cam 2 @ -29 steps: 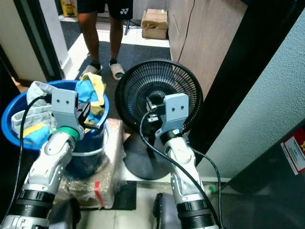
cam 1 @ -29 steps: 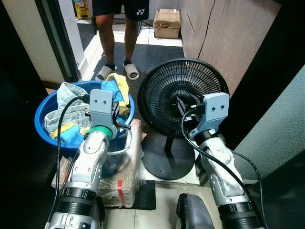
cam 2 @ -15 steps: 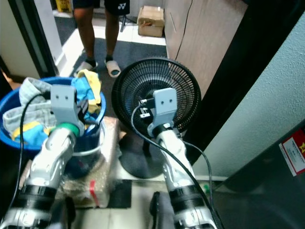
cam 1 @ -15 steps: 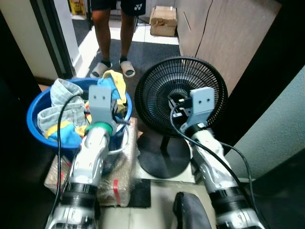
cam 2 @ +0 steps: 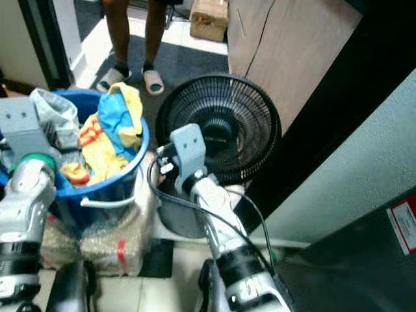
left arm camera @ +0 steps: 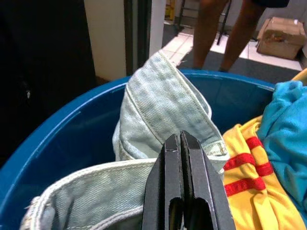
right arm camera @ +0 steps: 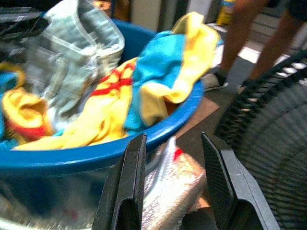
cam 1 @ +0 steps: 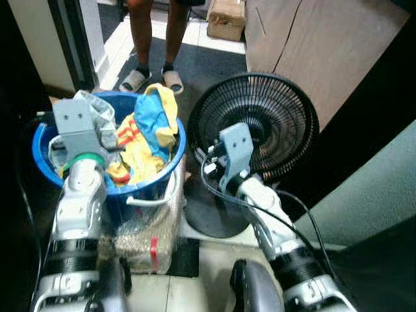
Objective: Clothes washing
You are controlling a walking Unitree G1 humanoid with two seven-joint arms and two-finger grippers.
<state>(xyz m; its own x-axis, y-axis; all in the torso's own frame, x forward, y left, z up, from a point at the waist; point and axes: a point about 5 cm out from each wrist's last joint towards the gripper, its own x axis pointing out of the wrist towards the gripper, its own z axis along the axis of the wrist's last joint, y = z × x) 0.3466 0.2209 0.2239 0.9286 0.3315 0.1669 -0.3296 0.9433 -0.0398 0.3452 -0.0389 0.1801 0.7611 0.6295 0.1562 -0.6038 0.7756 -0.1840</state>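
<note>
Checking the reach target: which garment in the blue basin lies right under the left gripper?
The pale denim garment, against the blue plastic basin's side, under the shut left gripper; the yellow-and-blue shirt lies further toward the fan.

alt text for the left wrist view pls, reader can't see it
The left gripper, its two black fingers pressed shut, points into a blue basin at a pale denim garment, with a yellow, red-striped cloth and a turquoise cloth beside it. Beyond the basin stand a person's bare legs and a cardboard box.

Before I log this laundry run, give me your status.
Left gripper shut, over denim in blue basin. Right gripper open, outside the basin rim. Black fan close right; person stands beyond.
</note>
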